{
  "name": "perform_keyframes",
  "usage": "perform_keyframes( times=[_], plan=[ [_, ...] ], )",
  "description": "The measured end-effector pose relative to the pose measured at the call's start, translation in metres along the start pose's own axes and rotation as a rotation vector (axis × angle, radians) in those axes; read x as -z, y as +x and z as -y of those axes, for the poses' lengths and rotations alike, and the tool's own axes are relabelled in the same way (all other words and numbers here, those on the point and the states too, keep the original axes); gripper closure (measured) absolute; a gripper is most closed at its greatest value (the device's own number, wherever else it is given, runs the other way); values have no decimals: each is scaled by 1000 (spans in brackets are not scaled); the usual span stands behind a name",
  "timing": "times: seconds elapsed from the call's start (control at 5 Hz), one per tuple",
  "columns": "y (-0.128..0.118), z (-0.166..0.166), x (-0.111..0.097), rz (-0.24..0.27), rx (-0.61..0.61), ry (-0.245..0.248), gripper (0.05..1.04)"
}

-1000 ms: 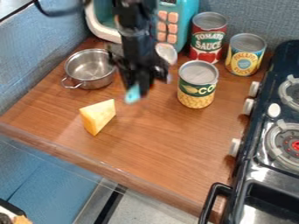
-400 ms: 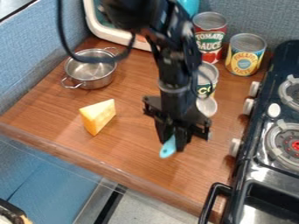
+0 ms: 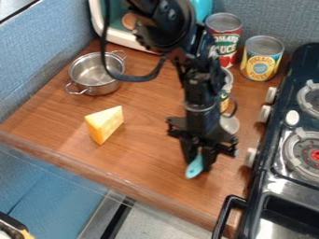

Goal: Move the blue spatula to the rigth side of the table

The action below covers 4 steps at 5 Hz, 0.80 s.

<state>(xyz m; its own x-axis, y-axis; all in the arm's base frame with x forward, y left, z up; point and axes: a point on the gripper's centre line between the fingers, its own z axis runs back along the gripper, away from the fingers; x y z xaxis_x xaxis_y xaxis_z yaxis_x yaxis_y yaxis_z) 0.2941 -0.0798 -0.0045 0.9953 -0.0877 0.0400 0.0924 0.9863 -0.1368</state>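
Observation:
The black gripper (image 3: pixel 199 162) hangs over the right part of the wooden table (image 3: pixel 134 161), near its front edge, and is shut on the blue spatula. The light blue handle end of the spatula (image 3: pixel 194 168) sticks out below the fingertips. Its greyish round head shows just right of the gripper's body, at the height of the wrist. The middle of the spatula is hidden behind the gripper. Whether the handle touches the table I cannot tell.
A cheese wedge (image 3: pixel 105 124) and a metal pot (image 3: pixel 96 73) stand on the left. Behind the arm are a partly hidden corn can (image 3: pixel 225 88), a tomato sauce can (image 3: pixel 224 37) and a pineapple can (image 3: pixel 261 58). The stove (image 3: pixel 271 170) borders the right side, its black handle (image 3: pixel 227 210) jutting out.
From the back middle of the table, the gripper has come forward and to the right, carrying the spatula. The cheese, pot and cans have stayed put.

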Motion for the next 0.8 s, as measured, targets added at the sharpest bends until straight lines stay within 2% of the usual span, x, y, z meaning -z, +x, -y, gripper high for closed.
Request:
perform_keyframes(
  times=[0.2, 0.4, 0.6, 0.8],
  plan=[
    [-3, 7, 1, -23, 4, 20, 379],
    [-13, 14, -11, -35, 25, 91, 121],
    [-15, 23, -44, 23, 25, 157, 82],
    [-25, 26, -59, 33, 11, 189, 84]
  ],
)
